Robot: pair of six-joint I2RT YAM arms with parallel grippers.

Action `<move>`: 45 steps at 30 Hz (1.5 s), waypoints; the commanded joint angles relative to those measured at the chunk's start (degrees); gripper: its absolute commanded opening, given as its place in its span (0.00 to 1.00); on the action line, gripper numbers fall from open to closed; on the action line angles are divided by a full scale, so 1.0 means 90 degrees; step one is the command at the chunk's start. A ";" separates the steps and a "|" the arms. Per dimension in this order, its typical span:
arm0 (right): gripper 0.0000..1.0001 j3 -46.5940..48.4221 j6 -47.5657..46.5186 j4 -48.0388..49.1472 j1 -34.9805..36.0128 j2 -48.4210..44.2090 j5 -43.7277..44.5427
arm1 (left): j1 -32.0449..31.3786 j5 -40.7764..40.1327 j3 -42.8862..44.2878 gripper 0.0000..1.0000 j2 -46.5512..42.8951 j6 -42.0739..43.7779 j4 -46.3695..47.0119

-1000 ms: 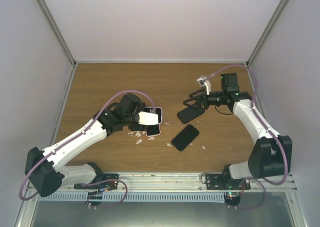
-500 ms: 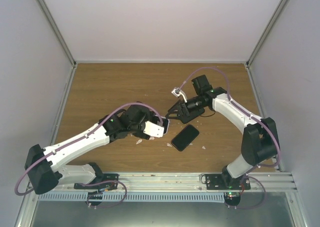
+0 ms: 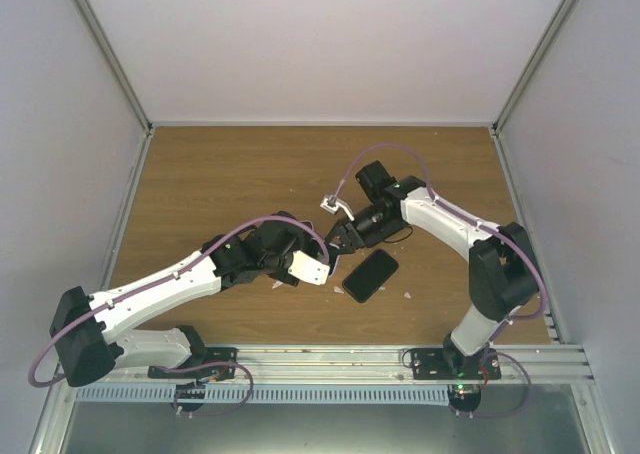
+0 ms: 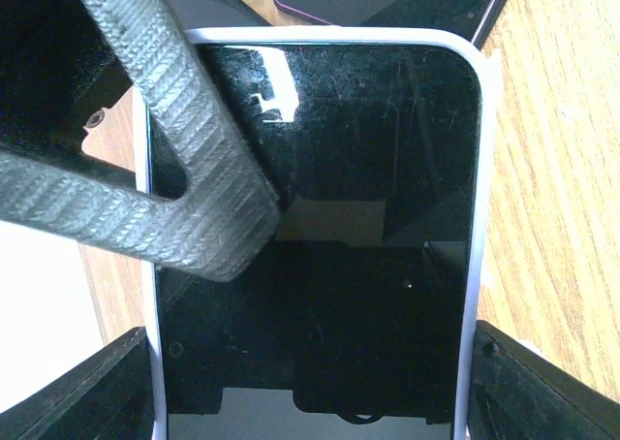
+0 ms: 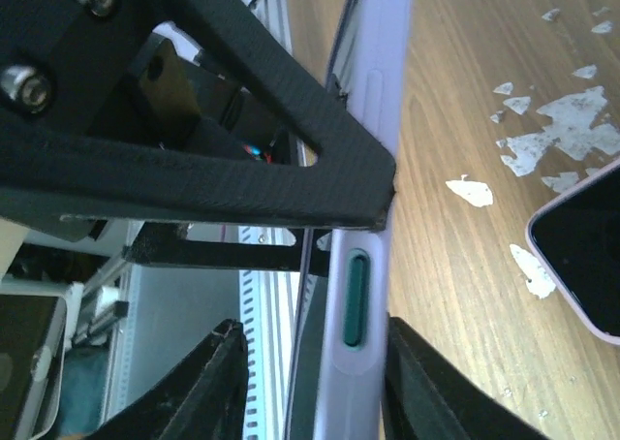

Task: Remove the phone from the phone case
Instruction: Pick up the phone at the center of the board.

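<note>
Gripper fingers, flecked table [image 3: 200, 174] beneath phone case [image 5: 374, 101]

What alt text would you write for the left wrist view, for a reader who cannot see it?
A phone with a dark screen, in a pale lilac case, fills the frame, held at its sides by the left gripper. A ribbed grey finger from the other arm crosses its upper left; wooden table shows at right.
</note>
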 commanded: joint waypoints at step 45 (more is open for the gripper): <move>0.00 0.0912 0.6880 0.8624 -0.2431 -0.1937 -0.0610 | 0.2873 0.4632 0.4552 0.99 0.0689 -0.6902 0.1410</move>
